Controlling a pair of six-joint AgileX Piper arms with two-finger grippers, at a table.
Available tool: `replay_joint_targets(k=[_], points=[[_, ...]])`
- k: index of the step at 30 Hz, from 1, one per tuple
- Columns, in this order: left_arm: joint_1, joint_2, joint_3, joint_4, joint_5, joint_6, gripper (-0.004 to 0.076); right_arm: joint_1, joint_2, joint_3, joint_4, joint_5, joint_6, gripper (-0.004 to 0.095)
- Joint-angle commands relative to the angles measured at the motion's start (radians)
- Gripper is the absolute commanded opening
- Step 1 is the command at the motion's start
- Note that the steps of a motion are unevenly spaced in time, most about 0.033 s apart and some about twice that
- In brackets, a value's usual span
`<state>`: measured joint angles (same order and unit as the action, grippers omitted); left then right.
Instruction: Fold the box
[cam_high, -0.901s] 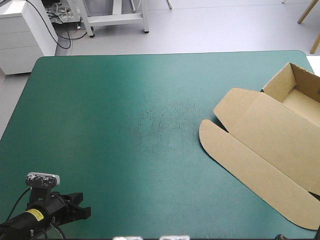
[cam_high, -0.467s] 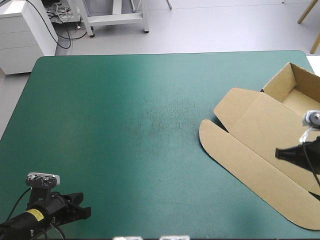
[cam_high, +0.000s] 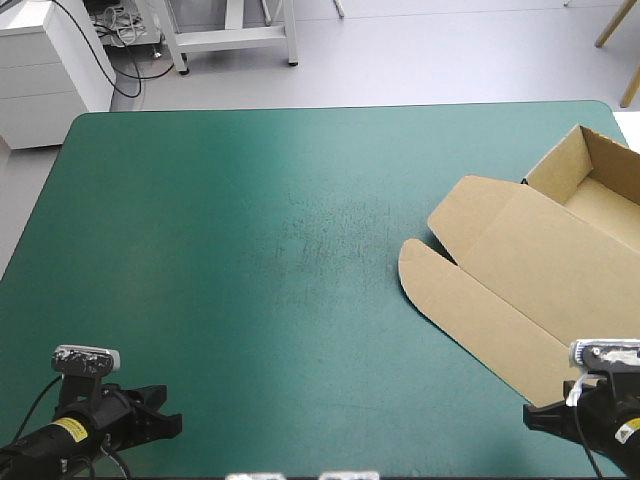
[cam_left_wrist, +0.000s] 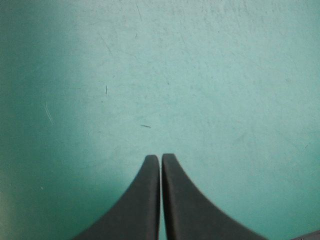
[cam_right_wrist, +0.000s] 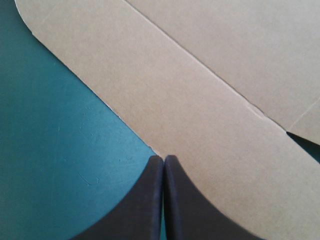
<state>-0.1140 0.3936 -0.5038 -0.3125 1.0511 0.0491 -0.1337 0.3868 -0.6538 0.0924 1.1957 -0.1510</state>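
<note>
**Hovering at the board's near edge, right arm closest to the box**

The teal-green surface (cam_high: 250, 250) is bare over its left and middle. The brown box (cam_high: 530, 270) lies on its right side, reaching to the right edge. It is part-formed: an open tray (cam_high: 590, 195) with raised walls sits at the far right corner. From it the lid (cam_high: 560, 290) and its front flap lie flat, pointing toward the middle and near side. The flap's long free edge runs on a slant from mid-surface down toward the near right corner.

The right jaws are at that near right corner. Their black fingers (cam_right_wrist: 185, 200) are pressed together with nothing between them. The tips sit right at the flap's free edge, with board ahead and to one side and cover to the other. The left jaws are at the near left corner, fingers (cam_left_wrist: 145, 200) likewise closed and empty, over bare cover and well apart from the box.

The right arm is plainly the nearer one. Any lift of the flap would likely start from that slanted edge.
</note>
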Motion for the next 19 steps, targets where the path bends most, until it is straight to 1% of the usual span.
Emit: replay_joint_targets(k=[1, 6, 14, 16, 19], points=[[-0.001, 0.006, -0.023, -0.026, -0.048, -0.003, -0.0008, 0.001, -0.070, 0.047, 0.006, -0.057, -0.033, -0.0016], [-0.001, 0.006, -0.023, -0.026, -0.048, -0.003, -0.0008, 0.001, -0.217, 0.113, 0.006, -0.083, -0.033, -0.0016], [-0.006, 0.006, -0.023, -0.024, -0.048, -0.015, -0.0008, 0.001, -0.422, 0.115, 0.004, -0.087, -0.033, -0.0016], [-0.019, 0.006, -0.023, -0.024, -0.048, -0.006, -0.0008, 0.001, -0.418, 0.115, 0.000, -0.080, -0.033, -0.0016], [-0.024, 0.006, -0.023, -0.023, -0.048, -0.006, -0.0008, 0.001, -0.413, 0.117, -0.002, -0.101, -0.033, -0.0016]])
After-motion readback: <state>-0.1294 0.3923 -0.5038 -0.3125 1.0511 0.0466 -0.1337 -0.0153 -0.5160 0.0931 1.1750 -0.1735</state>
